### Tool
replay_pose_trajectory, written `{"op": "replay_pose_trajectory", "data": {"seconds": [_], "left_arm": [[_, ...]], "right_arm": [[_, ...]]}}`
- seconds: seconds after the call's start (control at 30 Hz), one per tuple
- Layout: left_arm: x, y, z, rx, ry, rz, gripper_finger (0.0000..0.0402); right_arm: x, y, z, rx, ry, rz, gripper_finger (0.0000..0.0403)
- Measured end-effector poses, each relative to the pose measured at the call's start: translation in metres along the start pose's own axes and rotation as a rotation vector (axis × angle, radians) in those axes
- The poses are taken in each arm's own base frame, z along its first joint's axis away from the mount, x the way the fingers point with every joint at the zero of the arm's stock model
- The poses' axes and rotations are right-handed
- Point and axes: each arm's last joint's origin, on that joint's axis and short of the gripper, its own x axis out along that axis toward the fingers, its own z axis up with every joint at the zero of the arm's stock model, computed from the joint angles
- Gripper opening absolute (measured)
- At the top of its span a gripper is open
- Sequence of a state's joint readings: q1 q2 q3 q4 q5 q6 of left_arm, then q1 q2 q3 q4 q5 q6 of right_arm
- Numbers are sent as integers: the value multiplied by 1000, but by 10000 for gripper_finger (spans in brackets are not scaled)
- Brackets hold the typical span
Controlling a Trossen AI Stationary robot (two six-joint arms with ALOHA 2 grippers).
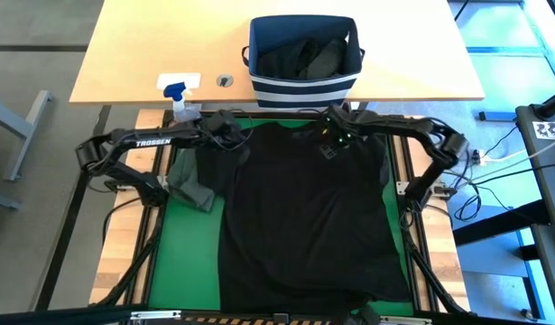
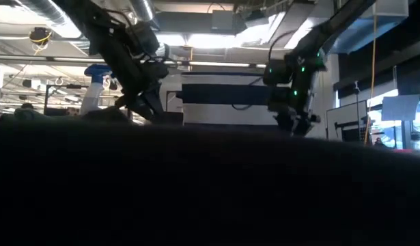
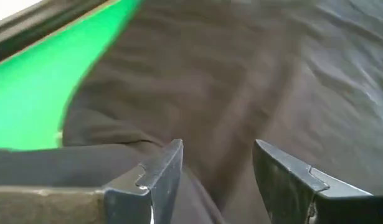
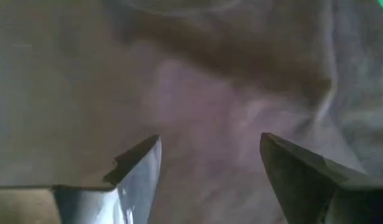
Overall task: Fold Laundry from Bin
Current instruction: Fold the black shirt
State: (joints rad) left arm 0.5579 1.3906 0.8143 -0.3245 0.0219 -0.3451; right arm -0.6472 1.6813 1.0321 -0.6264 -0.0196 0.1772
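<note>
1. The laundry on my mat is one big black shirt (image 1: 304, 217). It lies flat on the green mat (image 1: 189, 244) and covers most of it, with its bottom edge near the front of the table.
2. A sleeve pokes out on my left side, and a grey-looking fold (image 1: 194, 191) sits there at the shirt's edge. I can't tell if that fold is another piece of clothing.
3. My left claw (image 1: 230, 134) is at the far left corner of the shirt, by the shoulder. Its two fingers (image 3: 155, 180) are spread apart and nothing is between them. The black cloth lies just under them.
4. My right claw (image 1: 336, 135) is at the far right shoulder of the shirt. Its fingers (image 4: 138, 171) are spread too, with only cloth showing below the gap.
5. From the low camera the shirt fills the whole bottom, and both claws hang just above its far edge.
6. Past the mat is the wooden table (image 1: 133, 54). A spray bottle (image 1: 180, 94) stands in front of it near my left arm.
7. The bin (image 1: 304, 56) sits at the near edge of that table, between my two claws. Dark clothes (image 1: 306, 58) are piled inside it.
</note>
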Motion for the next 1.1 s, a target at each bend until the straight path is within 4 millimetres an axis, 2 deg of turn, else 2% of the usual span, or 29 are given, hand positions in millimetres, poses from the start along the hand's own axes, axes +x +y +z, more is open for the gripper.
{"op": "replay_pose_trajectory", "data": {"seconds": [0.2, 0.3, 0.6, 0.77, 0.87, 0.93, 1.1], "left_arm": [[15, 6, 10, -89, -79, -3, 188], [23, 6, 14, -118, -112, -17, 187], [30, 6, 15, -168, -118, -25, 187], [30, 5, 14, -157, -110, -44, 187], [30, 6, 14, -79, -100, -65, 187], [29, 12, 16, -38, -94, -83, 188], [25, 35, 23, -80, -81, -158, 194]], "right_arm": [[33, -24, 12, -26, -16, 30, 252], [42, -35, 13, -22, 6, 26, 243], [44, -51, 10, -43, 75, -13, 217], [25, -49, 26, -67, 64, -29, 214], [-2, -48, 49, -38, -36, -33, 214], [-16, -50, 59, -24, -35, -48, 214], [-45, -62, 74, 57, -38, -96, 214]]}}
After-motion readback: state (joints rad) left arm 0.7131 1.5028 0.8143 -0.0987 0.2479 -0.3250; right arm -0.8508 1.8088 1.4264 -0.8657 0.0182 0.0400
